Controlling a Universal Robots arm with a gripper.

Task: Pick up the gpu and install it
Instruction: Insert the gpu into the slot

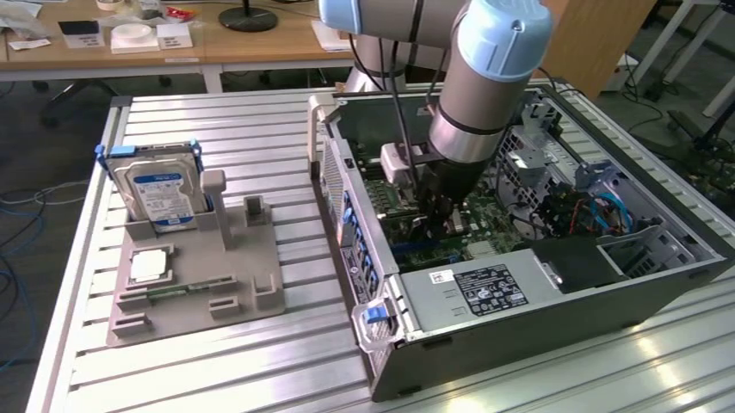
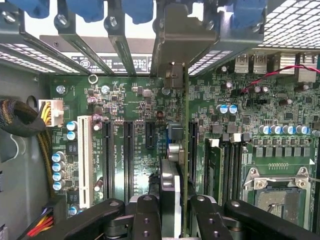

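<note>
In the wrist view the claw (image 2: 175, 215) is clamped on the gpu (image 2: 185, 165), which stands on edge between the two black fingers (image 2: 148, 220) and runs away from the camera as a thin green card with a metal bracket (image 2: 174, 75) at its far end. The card sits over the motherboard (image 2: 135, 130), in line with one of the long black expansion slots (image 2: 192, 150), just beside the white slot's (image 2: 84, 160) darker neighbours; whether its edge is already seated cannot be told. Beyond it lie the memory slots (image 2: 230, 165) and the open processor socket (image 2: 277, 192), and a bundle of sleeved cables (image 2: 20, 120) hangs at the case wall. In the exterior view the arm (image 1: 488, 77) reaches straight down into the open computer case (image 1: 517, 301), which lies on its side toward the worktop's (image 1: 230, 379) edge on the exterior view's right. Well apart, near the opposite edge, a grey parts holder (image 1: 230, 258) carries the hard drive (image 1: 161, 194) standing upright, a small square silver chip (image 1: 150, 267) lying flat, and a memory stick (image 1: 172, 295). Farther back stands a wooden desk (image 1: 206, 47).
</note>
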